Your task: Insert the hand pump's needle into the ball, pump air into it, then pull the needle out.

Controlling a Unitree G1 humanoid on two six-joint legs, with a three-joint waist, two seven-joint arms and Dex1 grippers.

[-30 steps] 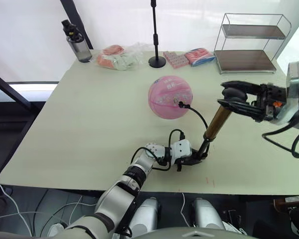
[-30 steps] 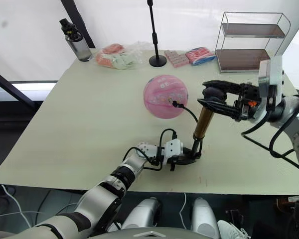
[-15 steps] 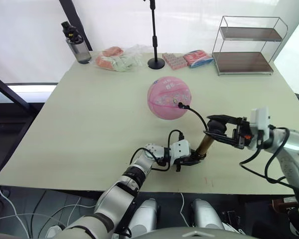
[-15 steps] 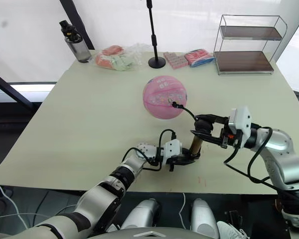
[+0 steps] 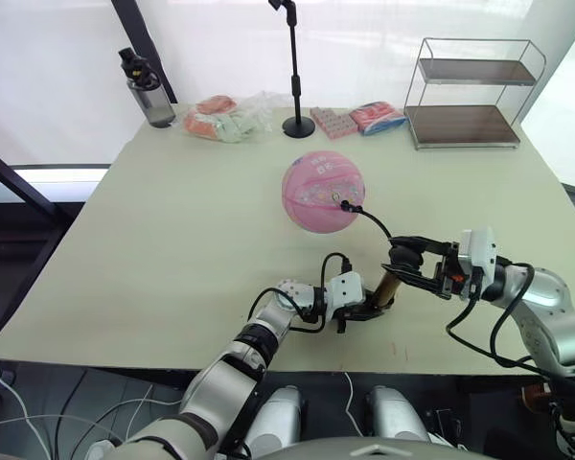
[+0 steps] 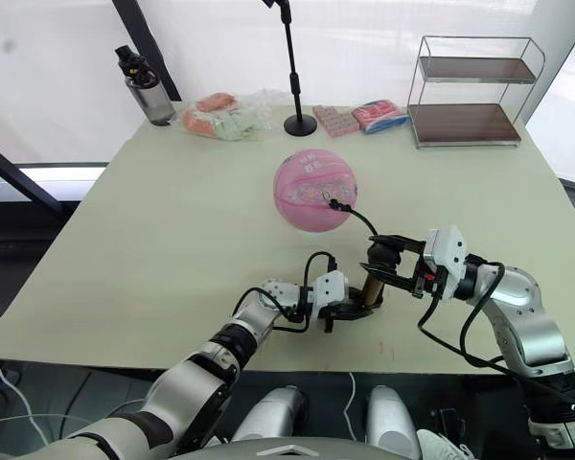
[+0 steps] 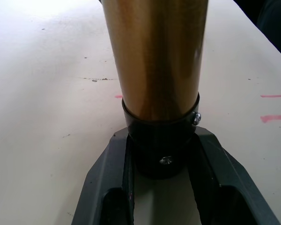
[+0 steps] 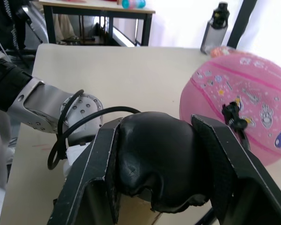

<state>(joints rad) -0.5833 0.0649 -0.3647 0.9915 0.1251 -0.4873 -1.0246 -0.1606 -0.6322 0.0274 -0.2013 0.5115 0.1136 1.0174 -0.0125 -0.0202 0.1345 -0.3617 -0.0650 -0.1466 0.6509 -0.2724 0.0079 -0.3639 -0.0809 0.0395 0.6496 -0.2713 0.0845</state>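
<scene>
The pink ball (image 5: 323, 192) rests mid-table. The needle's black fitting (image 5: 345, 203) sits at the ball's valve, with the pin itself hidden inside. A thin black hose (image 5: 375, 222) runs from it down to the hand pump (image 5: 387, 287), which stands tilted near the front edge. My left gripper (image 5: 368, 306) is shut on the pump's black base cap (image 7: 161, 152), lying low on the table. My right gripper (image 5: 406, 260) is shut on the black T-handle (image 8: 157, 161), which sits low over the short gold barrel (image 7: 157, 56).
Along the far edge stand a dark bottle (image 5: 148, 91), a bag of packets (image 5: 225, 118), a black stand (image 5: 298, 123), pink packets (image 5: 359, 118) and a wire shelf rack (image 5: 465, 93). The table's front edge (image 5: 297, 356) runs just on the near side of my left gripper.
My right gripper has come down and towards the left one with the T-handle, pushing it into the barrel, so less gold shows. The left gripper and ball have stayed put.
</scene>
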